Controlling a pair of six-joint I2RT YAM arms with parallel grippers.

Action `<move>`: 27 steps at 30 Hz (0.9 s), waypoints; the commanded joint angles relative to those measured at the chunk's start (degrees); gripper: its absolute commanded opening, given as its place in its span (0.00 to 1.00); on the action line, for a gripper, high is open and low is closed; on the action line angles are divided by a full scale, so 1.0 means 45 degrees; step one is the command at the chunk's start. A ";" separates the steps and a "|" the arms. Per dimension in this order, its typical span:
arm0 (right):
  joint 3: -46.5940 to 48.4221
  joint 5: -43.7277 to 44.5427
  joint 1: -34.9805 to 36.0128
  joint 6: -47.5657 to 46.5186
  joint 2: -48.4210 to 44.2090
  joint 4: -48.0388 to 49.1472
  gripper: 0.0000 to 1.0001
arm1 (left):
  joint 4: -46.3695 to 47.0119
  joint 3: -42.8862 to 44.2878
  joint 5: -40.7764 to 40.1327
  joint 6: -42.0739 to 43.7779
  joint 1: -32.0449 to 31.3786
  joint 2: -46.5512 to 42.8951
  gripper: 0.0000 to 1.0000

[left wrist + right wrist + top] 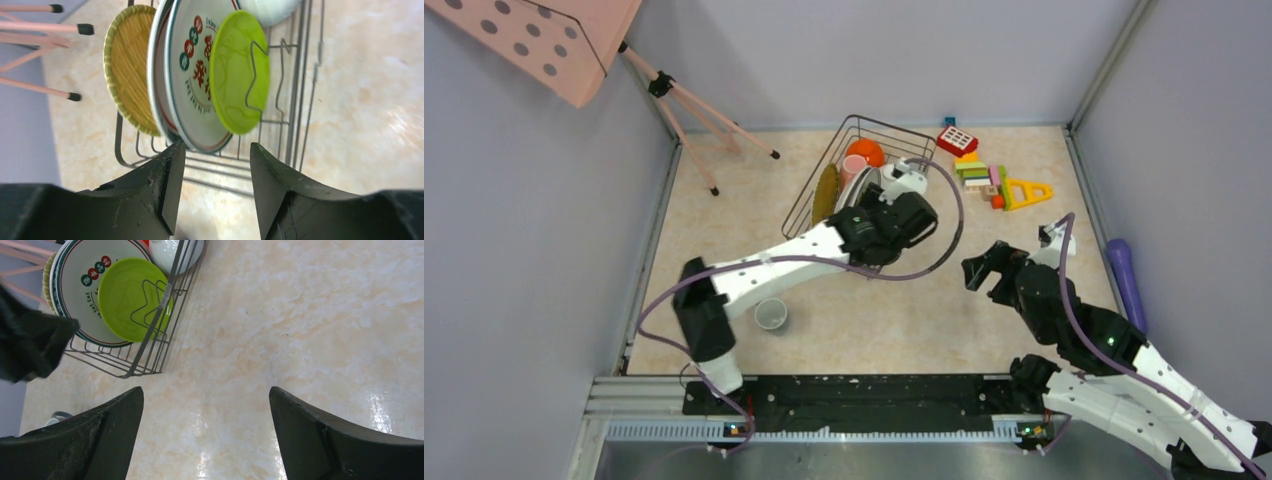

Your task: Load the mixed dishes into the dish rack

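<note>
The dish rack (812,202) stands at the back centre. In it the straw mat (127,65), the white plate (192,70) with the green-red rim and the lime-green plate (235,70) stand on edge. A whitish cup (270,10), the pink cup (854,168) and the orange bowl (866,151) sit further back. My left gripper (216,170) is open and empty above the rack's near end (886,200). A second whitish cup (771,314) stands on the table by the left arm. My right gripper (986,268) is open and empty over bare table (206,410), right of the rack (150,360).
Colourful toy blocks (984,175) lie at the back right. A purple cylinder (1127,280) lies by the right wall. The pink tripod stand (694,110) is at the back left. The left arm's cable loops beside the rack.
</note>
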 commanded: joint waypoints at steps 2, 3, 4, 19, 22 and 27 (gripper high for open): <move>0.0458 -0.0117 0.0127 -0.0357 -0.0064 0.0561 0.93 | 0.1822 -0.2841 0.2938 -0.0733 -0.0029 -0.4446 0.56; 0.0364 -0.0207 0.0113 -0.0421 -0.0042 0.0705 0.93 | 0.1911 -0.3650 0.3152 -0.0910 -0.0041 -0.5111 0.57; 0.0276 -0.0331 0.0112 -0.0492 -0.0039 0.0815 0.93 | 0.1937 -0.4239 0.3313 -0.1128 -0.0006 -0.5759 0.58; -0.0281 -0.1350 0.0114 -0.0764 0.0102 0.1827 0.93 | -0.2599 -0.9849 0.3035 -0.9805 0.1216 -1.2854 0.69; -0.0369 -0.1449 0.0119 -0.0725 0.0097 0.1942 0.93 | -0.2620 -1.0661 0.4016 -1.0491 0.1373 -1.3601 0.68; -0.0506 -0.1651 0.0121 -0.0665 0.0126 0.2172 0.93 | -0.2227 -1.1837 0.5061 -1.0545 0.1397 -1.3550 0.68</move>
